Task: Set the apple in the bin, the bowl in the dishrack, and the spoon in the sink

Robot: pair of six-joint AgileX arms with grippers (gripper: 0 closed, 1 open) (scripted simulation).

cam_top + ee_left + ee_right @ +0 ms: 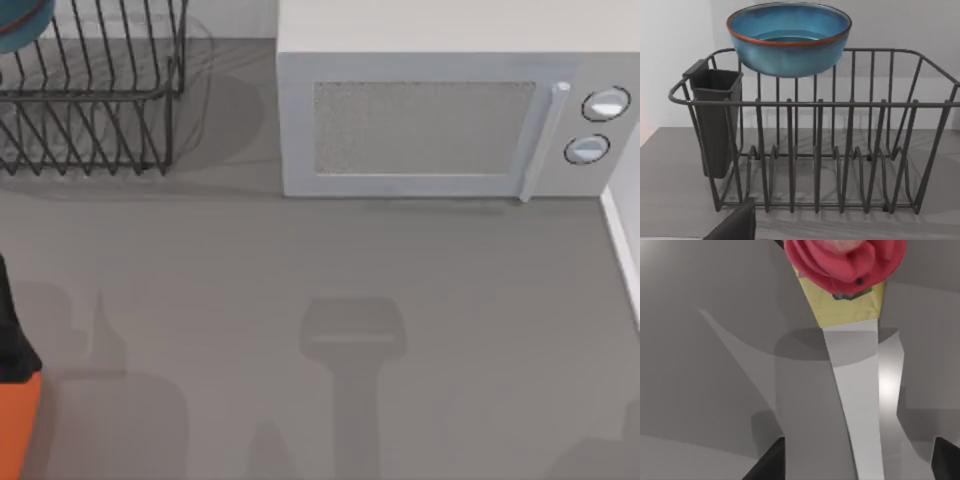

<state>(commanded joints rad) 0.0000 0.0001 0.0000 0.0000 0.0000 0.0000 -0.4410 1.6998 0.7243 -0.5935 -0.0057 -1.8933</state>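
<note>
The teal-blue bowl point(788, 42) with its reddish rim is upright at the far side of the black wire dishrack point(850, 150), level with the top rail; nothing grips it. From above, an edge of the bowl point(20, 25) shows over the dishrack point(95, 110) at the back left. One dark finger point(737, 225) of my left gripper shows in front of the rack, apart from it. My right gripper point(857, 470) is open with nothing between its fingers. It faces grey surfaces and a red-pink lumpy form point(845, 262) on a yellow wedge; whether that is the apple I cannot tell. Spoon, sink and bin are out of view.
A white microwave point(440, 120) stands at the back, right of the rack. A dark utensil cup point(715, 120) hangs on one end of the rack. A black and orange shape point(15, 400) sits at the left edge. A white wall edge point(625, 250) bounds the right side.
</note>
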